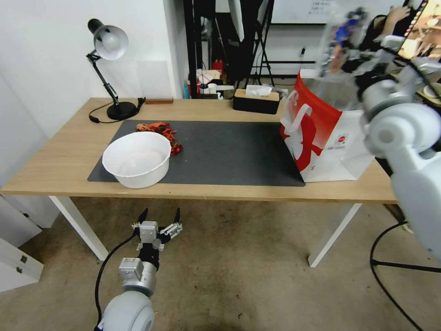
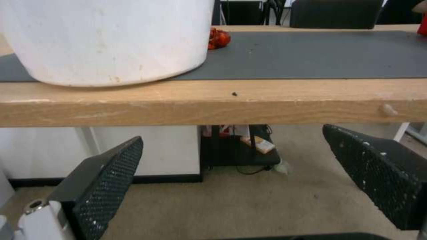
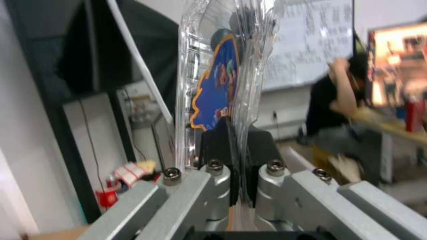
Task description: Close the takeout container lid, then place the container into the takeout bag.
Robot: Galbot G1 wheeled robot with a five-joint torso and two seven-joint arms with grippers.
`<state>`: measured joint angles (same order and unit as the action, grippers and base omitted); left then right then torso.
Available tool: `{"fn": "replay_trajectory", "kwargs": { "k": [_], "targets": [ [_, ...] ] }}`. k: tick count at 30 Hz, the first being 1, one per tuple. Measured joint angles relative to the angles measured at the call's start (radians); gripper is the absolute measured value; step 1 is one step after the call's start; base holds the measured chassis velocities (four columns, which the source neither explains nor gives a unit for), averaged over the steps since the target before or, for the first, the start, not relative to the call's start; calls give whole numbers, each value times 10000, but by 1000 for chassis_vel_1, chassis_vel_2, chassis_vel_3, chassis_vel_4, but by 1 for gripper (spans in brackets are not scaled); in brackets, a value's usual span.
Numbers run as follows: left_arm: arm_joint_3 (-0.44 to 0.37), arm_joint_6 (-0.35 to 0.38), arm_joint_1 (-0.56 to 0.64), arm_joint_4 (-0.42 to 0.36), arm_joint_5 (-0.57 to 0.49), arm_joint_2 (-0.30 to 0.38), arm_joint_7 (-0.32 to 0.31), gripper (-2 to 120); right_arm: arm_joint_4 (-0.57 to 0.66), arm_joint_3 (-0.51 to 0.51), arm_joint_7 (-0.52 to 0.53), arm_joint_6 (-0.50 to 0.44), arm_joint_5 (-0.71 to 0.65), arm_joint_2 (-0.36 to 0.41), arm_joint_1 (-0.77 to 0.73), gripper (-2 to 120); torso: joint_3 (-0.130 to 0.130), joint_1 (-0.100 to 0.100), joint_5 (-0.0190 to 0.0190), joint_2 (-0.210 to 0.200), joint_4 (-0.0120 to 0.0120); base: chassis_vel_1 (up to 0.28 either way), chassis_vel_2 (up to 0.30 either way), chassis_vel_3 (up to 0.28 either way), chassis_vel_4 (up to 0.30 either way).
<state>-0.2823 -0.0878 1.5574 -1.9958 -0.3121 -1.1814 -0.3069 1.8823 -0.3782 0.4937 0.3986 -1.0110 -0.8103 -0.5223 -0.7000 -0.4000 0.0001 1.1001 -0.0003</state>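
Lid [image 3: 249,66] shut on takeout container [image 3: 218,83]; right gripper [image 3: 238,146] clamps it above takeout bag [image 1: 328,142], drop-in pending. Left gripper [image 1: 158,218] idle, fingers apart, below table [image 1: 59,151].

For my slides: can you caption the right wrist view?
Right hand shut on the clear container, held up in the air.

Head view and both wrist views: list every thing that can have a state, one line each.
takeout container: lid closed, pinched in the right gripper, held in the air above the bag.
takeout bag: upright on the table, mouth open.
white bowl: upright, empty.
left gripper: jaws open, below the table edge.
desk lamp: off.
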Motion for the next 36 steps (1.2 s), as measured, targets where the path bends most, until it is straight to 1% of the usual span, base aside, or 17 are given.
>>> {"fn": "replay_trajectory", "kwargs": {
  "k": [3, 9, 13, 16, 17, 19, 20, 21, 24, 25, 28, 29, 30, 31, 32, 33, 36],
  "targets": [
    [33, -3, -29, -9, -16, 23, 58, 100, 78, -536, 227, 428, -601, 176, -581, 0, 0, 0, 3, -1, 1, 0, 0, 0, 0],
    [49, -25, -62, -42, -16, 12, 86, 100, 135, -663, 250, 540, -916, 99, -868, 0, 0, 0, -1, 0, 4, 0, 0, 0, 0],
    [44, -43, -18, -51, -18, -2, 136, 100, 258, -746, 573, 570, -1649, 1, -1023, 2, 0, 0, -3, 0, 4, 0, 0, 0, 0],
    [59, -57, 6, -19, 32, 31, 228, 100, 286, -819, 639, 651, -1929, -79, -1163, 16, 0, 0, -2, -1, 4, 0, 0, 0, 0],
    [59, -57, 6, -19, 32, 31, 228, 100, 286, -819, 639, 651, -1929, -79, -1163, 16, 0, 0, -2, -1, 4, 0, 0, 0, 0],
    [81, -58, 7, -21, 68, 32, 231, 100, 209, -855, 715, 685, -2044, -131, -1207, 24, 0, 0, -2, 0, 4, 0, 0, 0, 0],
    [92, -56, 15, -35, 93, 26, 231, 100, 178, -885, 790, 711, -2158, -146, -1245, 30, 0, 0, -1, -1, 4, 0, 0, 0, 0],
    [92, -56, 15, -35, 93, 26, 231, 100, 178, -885, 790, 711, -2158, -146, -1245, 30, 0, 0, -1, -1, 4, 0, 0, 0, 0],
    [108, -40, 41, -41, 133, 15, 219, 100, 174, -968, 915, 786, -2380, -148, -1310, 43, 0, 0, -2, 0, 3, 0, 0, 0, 0],
    [108, -40, 41, -41, 133, 15, 219, 100, 174, -968, 915, 786, -2380, -148, -1310, 43, 0, 0, -2, 0, 3, 0, 0, 0, 0],
    [101, -26, 73, -74, 142, 15, 182, 100, 151, -985, 935, 800, -2418, -156, -1367, 59, 0, 0, -1, -1, 3, 0, 0, 0, 0],
    [93, -19, 76, -93, 142, 13, 174, 100, 151, -994, 885, 759, -2418, -160, -1387, 64, 0, 0, -1, 0, 4, 0, 0, 0, 0],
    [93, -19, 76, -93, 142, 13, 174, 100, 151, -994, 885, 759, -2418, -160, -1387, 64, 0, 0, -1, 0, 4, 0, 0, 0, 0],
    [85, -6, 78, -113, 139, 9, 163, 100, 159, -1014, 794, 691, -2419, -160, -1410, 67, 0, 0, -2, 0, 4, 0, 0, 0, 0],
    [78, 11, 80, -136, 134, -1, 149, 100, 204, -1047, 638, 570, -2421, -158, -1446, 72, 0, 0, -1, 0, 3, 0, 0, 0, 0],
    [78, 11, 80, -136, 134, -1, 149, 100, 204, -1047, 638, 570, -2421, -158, -1446, 72, 0, 0, -1, 0, 3, 0, 0, 0, 0],
    [59, 107, 87, -222, 65, -13, 108, 100, 471, -1099, 123, 212, -2358, -59, -1533, 89, 0, 0, -1, 0, 3, 0, 0, 0, 0]
  ]
}}
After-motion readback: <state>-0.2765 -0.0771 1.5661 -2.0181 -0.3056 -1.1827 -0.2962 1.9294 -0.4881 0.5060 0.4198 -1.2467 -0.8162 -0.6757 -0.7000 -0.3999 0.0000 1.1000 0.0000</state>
